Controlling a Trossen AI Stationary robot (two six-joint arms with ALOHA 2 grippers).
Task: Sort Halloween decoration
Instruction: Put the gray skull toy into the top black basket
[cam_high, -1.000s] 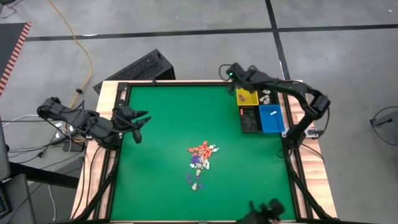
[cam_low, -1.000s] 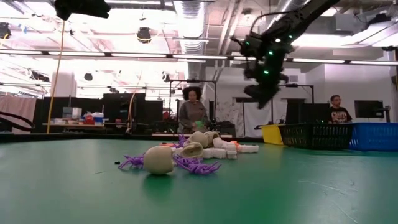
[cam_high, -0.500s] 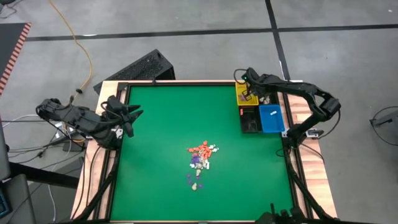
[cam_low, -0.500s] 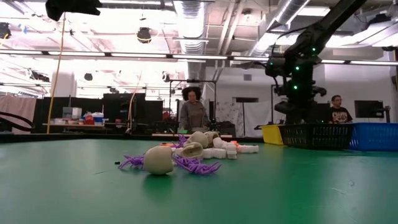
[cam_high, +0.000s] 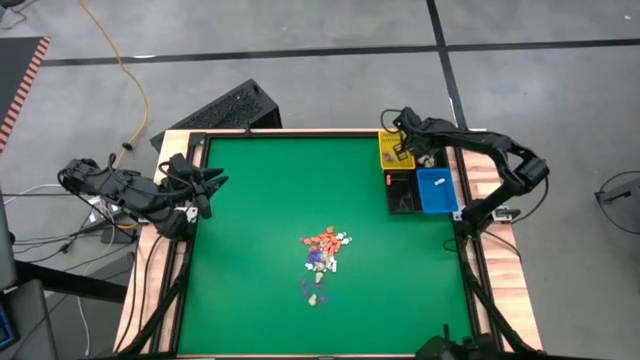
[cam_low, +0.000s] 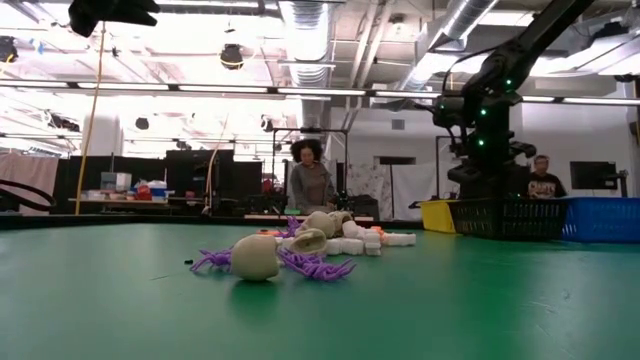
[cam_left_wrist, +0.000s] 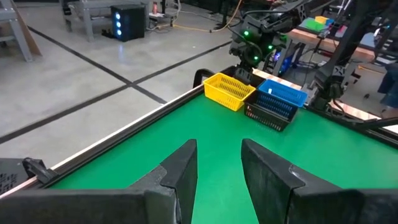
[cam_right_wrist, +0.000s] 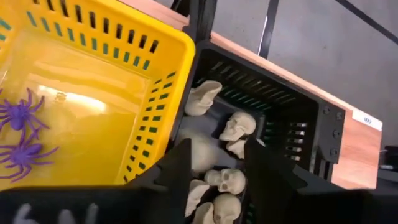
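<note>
Green desk (cam_high: 250, 220) in a wood frame, grey workshop floor around it, a person standing far back in the low view. Halloween decoration (cam_high: 322, 262) lies as a loose pile near the desk's middle, a little toward the near edge: orange-red, cream and purple bits touching each other (in the low view a cream skull sits among purple spiders at the front). Four bins sit at the far right corner: yellow bin (cam_high: 394, 155), blue bin (cam_high: 436, 190), two black bins (cam_high: 401, 192).

Right hand (cam_high: 402, 143) hovers over the bins at that corner. Its wrist view looks down past parted fingers (cam_right_wrist: 177, 163) with nothing between them; below lie two purple spiders (cam_right_wrist: 22, 134) in the yellow bin and cream skulls (cam_right_wrist: 231, 155) in a black basket (cam_right_wrist: 292, 134) beside it. Reads as a drop just made; which piece went in I cannot tell.

Left hand (cam_high: 203, 187) waits at the left edge, clear of the pile, fingers (cam_left_wrist: 183, 168) narrowly apart and empty.

Next step, as I judge it: back to the pile for another piece. To do it well, lift straight up clear of the bin walls first, pick an item at the pile's edge rather than its tangled middle, come down vertically with the fingers parted, and close on one piece only, spider legs snag neighbours.
</note>
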